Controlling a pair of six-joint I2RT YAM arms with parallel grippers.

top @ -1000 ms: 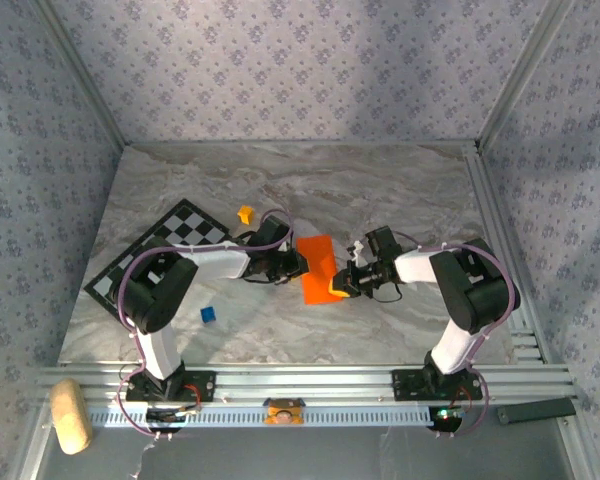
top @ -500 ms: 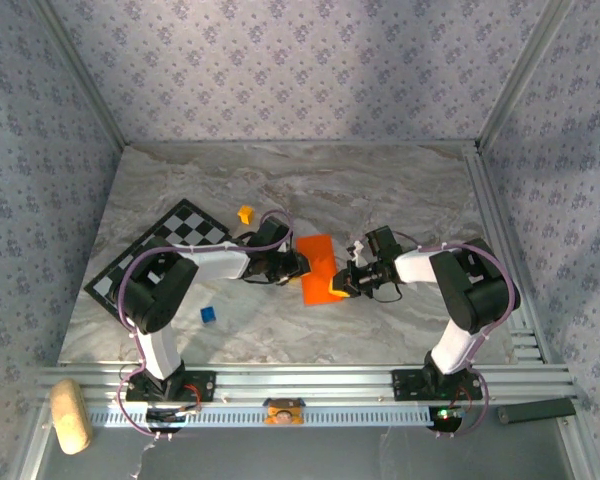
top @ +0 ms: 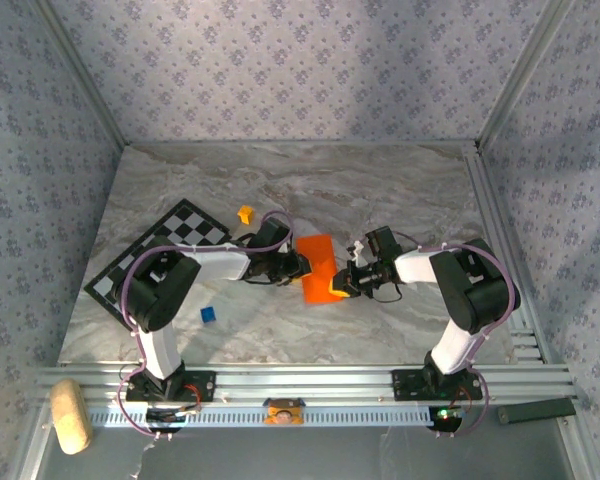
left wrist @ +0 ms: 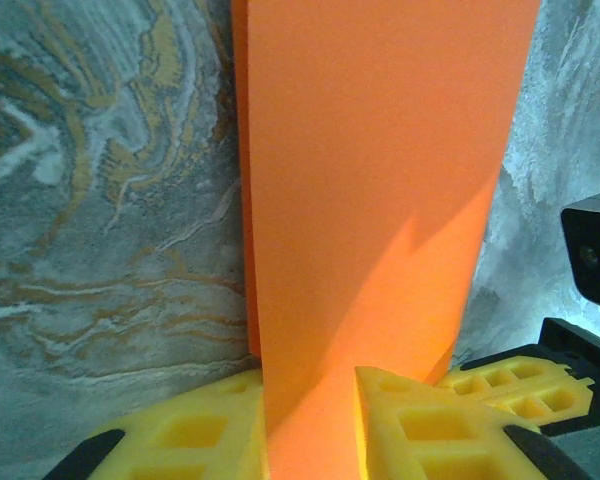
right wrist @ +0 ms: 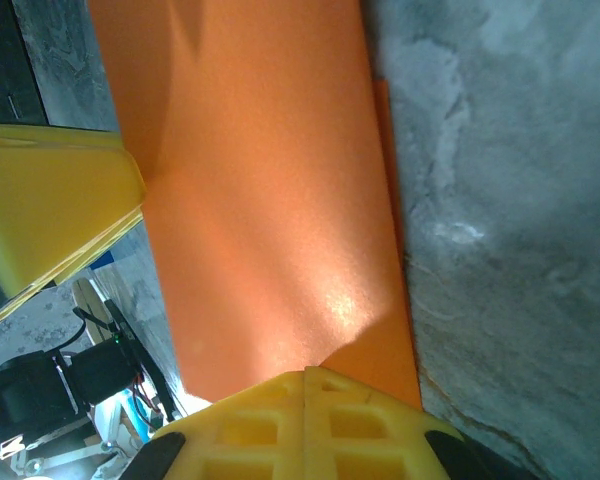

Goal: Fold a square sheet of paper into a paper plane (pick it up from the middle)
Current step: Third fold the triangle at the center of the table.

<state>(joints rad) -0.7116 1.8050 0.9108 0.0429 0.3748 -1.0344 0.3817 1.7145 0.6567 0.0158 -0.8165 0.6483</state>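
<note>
Seen from above, the square sheet of paper [top: 318, 262], folded to a narrow strip, lies flat near the worktop's [top: 380, 190] centre. The left hand [top: 294, 266] is at its left edge and the right hand [top: 336, 288] at its near right corner. The left wrist view shows the left fingers [left wrist: 180, 435] slightly parted over the paper. The right wrist view shows the right fingertips [right wrist: 250, 425] pressed together at the paper's edge; whether they pinch it is unclear.

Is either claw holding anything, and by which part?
Cannot tell. The open left claw straddles an edge of the paper; the right claw is shut over it.
</note>
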